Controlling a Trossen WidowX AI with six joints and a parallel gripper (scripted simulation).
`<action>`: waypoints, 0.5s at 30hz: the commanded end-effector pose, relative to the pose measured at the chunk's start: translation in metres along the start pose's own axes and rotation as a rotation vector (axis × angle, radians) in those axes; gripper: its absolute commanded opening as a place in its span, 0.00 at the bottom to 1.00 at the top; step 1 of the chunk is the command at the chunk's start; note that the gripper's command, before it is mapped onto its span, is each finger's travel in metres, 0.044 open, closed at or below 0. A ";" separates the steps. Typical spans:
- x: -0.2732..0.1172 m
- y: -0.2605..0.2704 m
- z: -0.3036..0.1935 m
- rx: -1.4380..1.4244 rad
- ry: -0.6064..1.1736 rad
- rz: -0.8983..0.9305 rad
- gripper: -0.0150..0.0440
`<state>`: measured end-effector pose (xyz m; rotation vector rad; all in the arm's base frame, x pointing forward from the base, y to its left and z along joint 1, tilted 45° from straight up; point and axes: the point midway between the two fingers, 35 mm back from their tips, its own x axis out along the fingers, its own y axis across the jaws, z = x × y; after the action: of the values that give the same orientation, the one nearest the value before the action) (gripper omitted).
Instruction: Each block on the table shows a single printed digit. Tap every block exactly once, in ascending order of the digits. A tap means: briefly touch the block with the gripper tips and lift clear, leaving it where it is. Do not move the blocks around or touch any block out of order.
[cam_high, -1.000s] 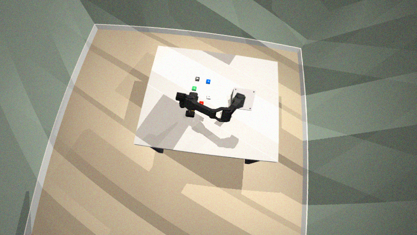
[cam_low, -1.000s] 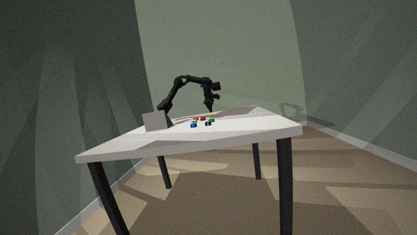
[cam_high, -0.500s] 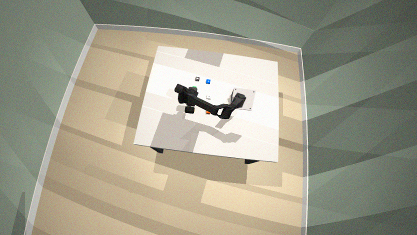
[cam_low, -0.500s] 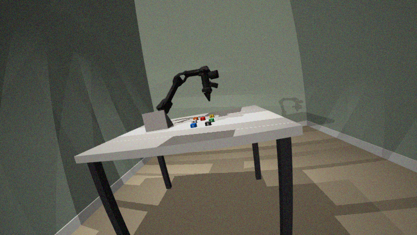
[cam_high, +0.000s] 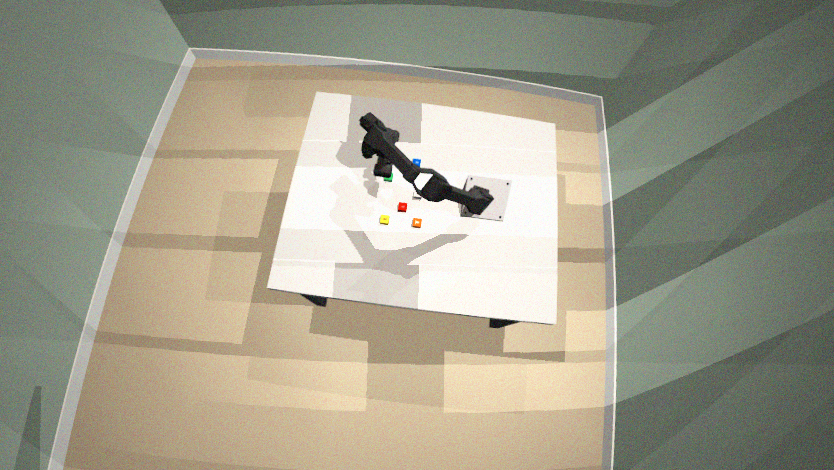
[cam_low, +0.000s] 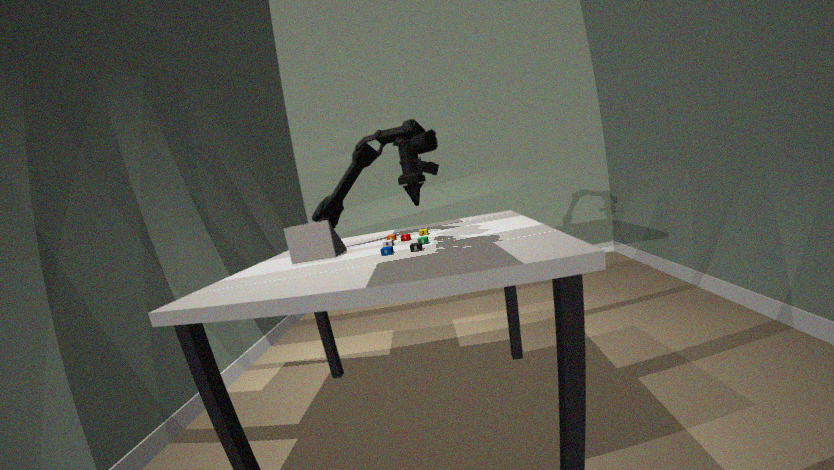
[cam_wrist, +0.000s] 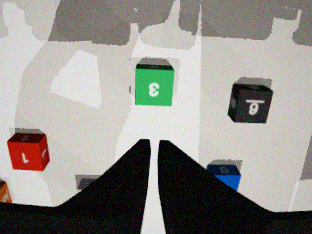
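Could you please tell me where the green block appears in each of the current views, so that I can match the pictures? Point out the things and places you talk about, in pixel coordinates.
Top: the green block (cam_high: 388, 178) (cam_low: 422, 240) (cam_wrist: 154, 86) is left of centre, partly hidden by the arm.
Exterior: just right of centre, behind the black block (cam_low: 415, 247) (cam_wrist: 250, 104).
Wrist: upper middle, beyond the fingertips.
Shared landmark: the red block (cam_high: 402, 206) (cam_low: 405, 237) (cam_wrist: 28, 152).

Seven small digit blocks, green (cam_high: 388, 179) (cam_low: 423, 240) (cam_wrist: 154, 86) showing 3, loosely grouped

Seven blocks (cam_high: 402, 206) (cam_low: 405, 237) (cam_wrist: 154, 85), one arm (cam_high: 399, 158) (cam_low: 349, 178), one table (cam_high: 496, 280) (cam_low: 326, 297).
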<state>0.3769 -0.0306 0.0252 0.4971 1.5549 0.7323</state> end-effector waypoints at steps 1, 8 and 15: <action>-0.001 -0.005 0.004 -0.032 -0.005 -0.007 0.29; 0.047 -0.007 0.007 -0.032 -0.006 -0.008 0.29; 0.080 -0.005 0.005 -0.032 -0.006 -0.005 0.29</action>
<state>0.3740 0.0192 -0.0294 0.4569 1.5415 0.7600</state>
